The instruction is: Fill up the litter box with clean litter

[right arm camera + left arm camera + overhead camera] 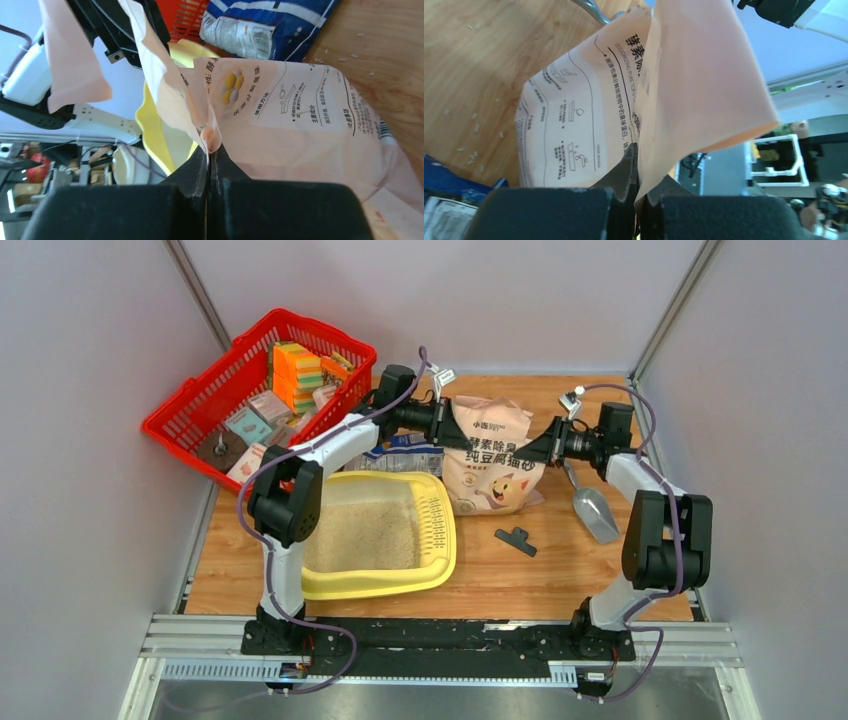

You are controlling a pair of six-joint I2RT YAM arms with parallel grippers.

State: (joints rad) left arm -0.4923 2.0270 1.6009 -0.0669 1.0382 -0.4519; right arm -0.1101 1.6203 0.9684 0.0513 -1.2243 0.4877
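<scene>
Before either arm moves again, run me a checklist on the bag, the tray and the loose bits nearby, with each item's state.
1. Left hand shut on the litter bag's left side: ok.
2. Right hand shut on the opposite side: ok.
3. Bag mouth above the litter box: not ok; the bag is beside the box's far right corner.
4. Litter in the box: ok; a pale layer covers its floor.
5. Bag mouth open enough to pour: cannot tell.
6. Scoop and black clip out of the box: ok; both lie on the table to its right.
</scene>
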